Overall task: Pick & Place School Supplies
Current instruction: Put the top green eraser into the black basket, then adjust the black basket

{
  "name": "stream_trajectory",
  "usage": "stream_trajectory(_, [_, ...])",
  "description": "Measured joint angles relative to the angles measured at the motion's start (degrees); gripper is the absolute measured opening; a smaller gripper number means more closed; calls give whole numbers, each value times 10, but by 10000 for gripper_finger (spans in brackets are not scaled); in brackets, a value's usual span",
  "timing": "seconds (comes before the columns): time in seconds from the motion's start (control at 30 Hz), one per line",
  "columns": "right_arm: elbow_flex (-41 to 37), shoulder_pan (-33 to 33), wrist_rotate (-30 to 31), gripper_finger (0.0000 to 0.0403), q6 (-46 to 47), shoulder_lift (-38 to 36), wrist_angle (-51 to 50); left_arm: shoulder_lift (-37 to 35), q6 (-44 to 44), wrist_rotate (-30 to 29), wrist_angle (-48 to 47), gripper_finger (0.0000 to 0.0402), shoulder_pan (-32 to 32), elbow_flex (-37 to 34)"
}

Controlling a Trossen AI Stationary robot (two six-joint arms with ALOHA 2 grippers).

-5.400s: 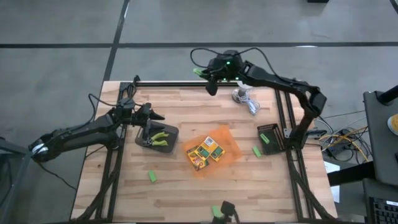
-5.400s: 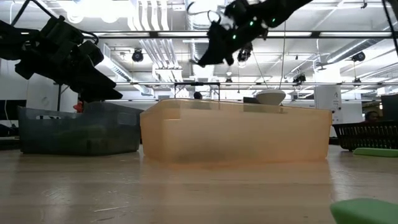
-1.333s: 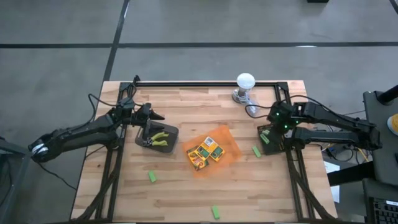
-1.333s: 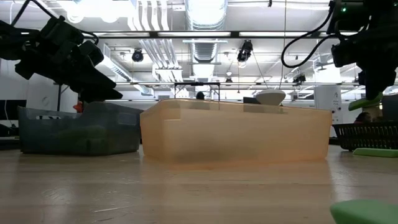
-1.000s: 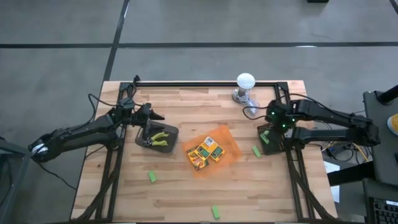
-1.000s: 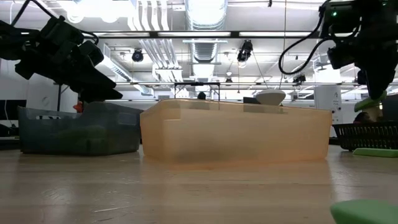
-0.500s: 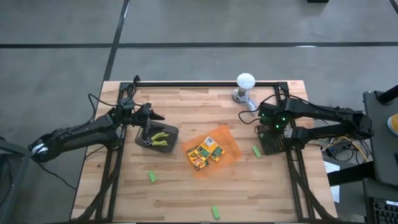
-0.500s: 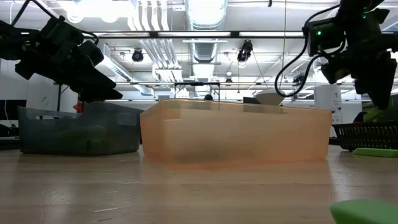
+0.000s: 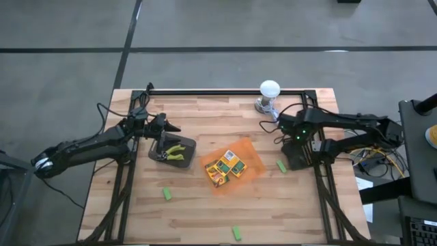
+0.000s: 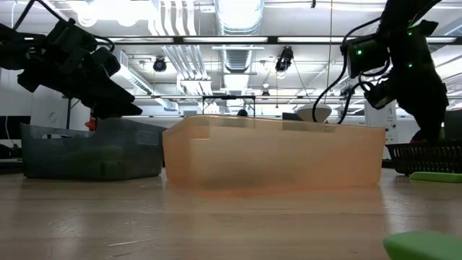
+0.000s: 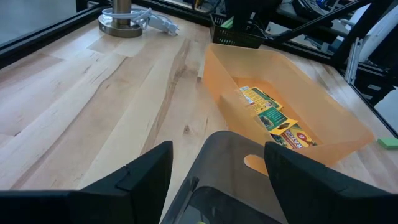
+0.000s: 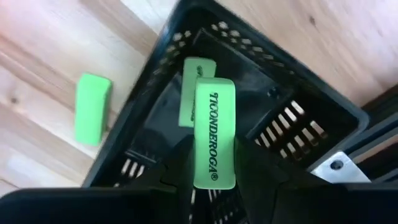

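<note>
One green rectangular eraser printed TICONDEROGA point(image 12: 214, 130), pinched end-on by the right gripper point(image 12: 214, 177), fingers pressed on its two narrow side edges. Position: above the black mesh plastic basket point(image 12: 292, 118) at 3 o'clock of the table, apparently over the basket mouth.

Risk 1: slip from the pinch. Probable cause: narrow grip on one end only, most of the length overhanging. Avoid fast wrist turns.

Risk 2: landing on the basket rim or outside it. Probable cause: release while off-centre. Confirm alignment over the basket floor before spreading the fingers.

Risk 3: bounce off the second green eraser point(image 12: 193, 90) lying inside the basket. Probable cause: release from too great a height. Lower first.

Risk 4: finger contact with the basket wall, shoving the light basket along the wood. Descend straight.

Next outward: third green eraser point(image 9: 281, 166) flat on the wood at 8 o'clock of the basket, just beside it. Expect displacement if the basket shifts.

Farther, table centre: orange translucent bin containing yellow-and-green crayon boxes point(image 9: 225, 167). No hazard expected.

Farthest, 9 o'clock: left gripper point(image 11: 217, 168) waiting, fingers spread, above the dark grey bin point(image 9: 156, 152) with yellow-and-green plier-like tools point(image 9: 179, 152). Well apart; collision unlikely.
</note>
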Motion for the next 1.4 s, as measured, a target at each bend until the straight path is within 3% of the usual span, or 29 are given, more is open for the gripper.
stream_trajectory(0.47, [-45,0,6,105,92,63,66,0,0,0,0,259,0,0])
stream_trajectory(1.0, [-51,0,13,153,116,53,77,0,0,0,0,259,0,0])
stream_trajectory(1.4, [-47,0,12,132,146,-22,67,0,0,0,0,259,0,0])
